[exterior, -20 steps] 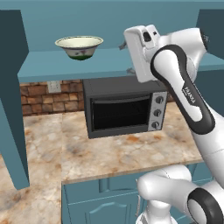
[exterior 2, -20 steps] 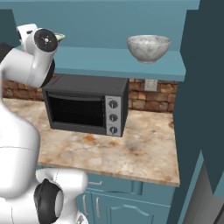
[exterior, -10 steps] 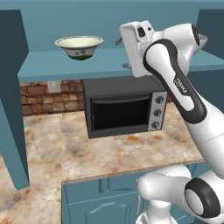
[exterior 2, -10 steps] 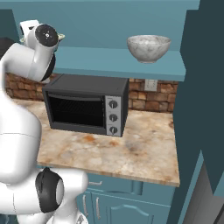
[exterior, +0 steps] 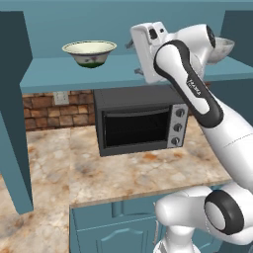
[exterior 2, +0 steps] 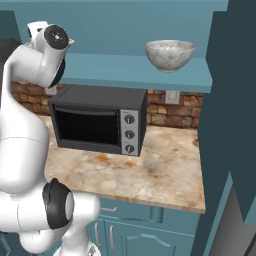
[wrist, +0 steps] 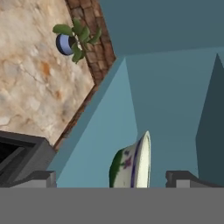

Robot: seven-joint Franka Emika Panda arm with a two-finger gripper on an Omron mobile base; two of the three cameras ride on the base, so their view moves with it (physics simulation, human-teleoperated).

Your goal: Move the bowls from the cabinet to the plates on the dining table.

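Observation:
The pale yellow-green bowl (exterior: 89, 52) stands upright on the teal shelf (exterior: 54, 75) of the cabinet. My gripper (exterior: 134, 58) hovers just to its right at shelf height, open and holding nothing, a short gap from the rim. In the hand view the same bowl (wrist: 130, 165) appears edge-on ahead, between the spread fingertips (wrist: 43, 177) of the gripper (wrist: 113, 179). The grey-white marbled bowl (exterior 2: 170, 54) sits further right on the shelf (exterior 2: 125, 71), and my arm partly hides that bowl (exterior: 225, 48) in the left base view. The plates and the dining table are out of view.
A dark toaster oven (exterior: 141, 123) (exterior 2: 97, 122) stands under the shelf on a beige stone counter (exterior: 54, 168). Open teal cabinet doors flank the shelf on the left (exterior: 12, 108) and right (exterior 2: 235, 100). A potted plant (wrist: 72, 40) stands on the counter by the brick wall.
My hand has moved a little left and up along the shelf, closer to the yellow-green bowl. The jaws stay open and both bowls are unmoved.

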